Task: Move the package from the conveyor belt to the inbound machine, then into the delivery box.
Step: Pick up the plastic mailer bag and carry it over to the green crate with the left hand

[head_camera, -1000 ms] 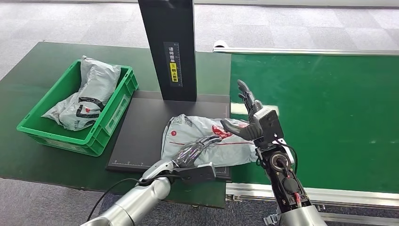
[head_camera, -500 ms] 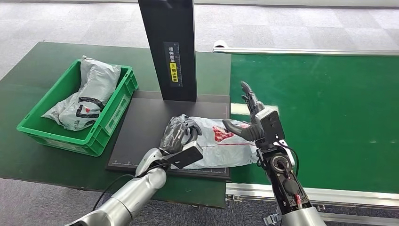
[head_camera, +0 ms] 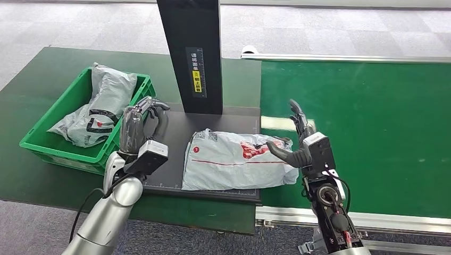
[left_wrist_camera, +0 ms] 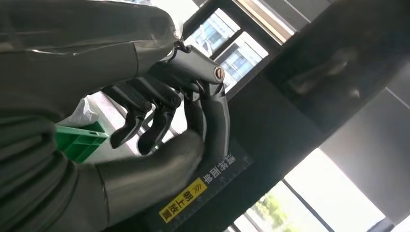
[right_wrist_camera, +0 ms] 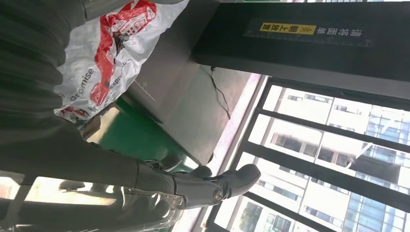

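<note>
**Left hand lifts clear, package left lying on the machine plate**

Left hand (head_camera: 139,126) has come up off the grey plastic mailer package with red printing (head_camera: 234,159): half a second ago it was curled over the package's far-left corner, and a second ago it lay flat across it. It now sits raised between the green plastic delivery crate (head_camera: 125,135) and the package, touching neither. Its fingers (left_wrist_camera: 145,108) are curled inward with nothing in them. The right hand (head_camera: 299,139) has slid back a little toward the green conveyor belt (head_camera: 372,122) and stands just beside the package's right edge, fingers spread, holding nothing.

The package lies flat and unheld on the black flat plate of the inbound machine (head_camera: 159,146), in front of the machine's black upright column with its yellow label (head_camera: 192,53). Its right end overhangs the plate toward the belt.

My reading is that the first leg, belt to machine, looks done, and the left hand's grip did not carry the package along. The transfer into the crate is still to come, and a fresh grasp will be needed.

The crate stands left of the plate on the dark green table (head_camera: 42,79). It already holds two grey mailer bags (head_camera: 101,101), one propped against the far wall, one slumped lower with dark and red print showing.
</note>
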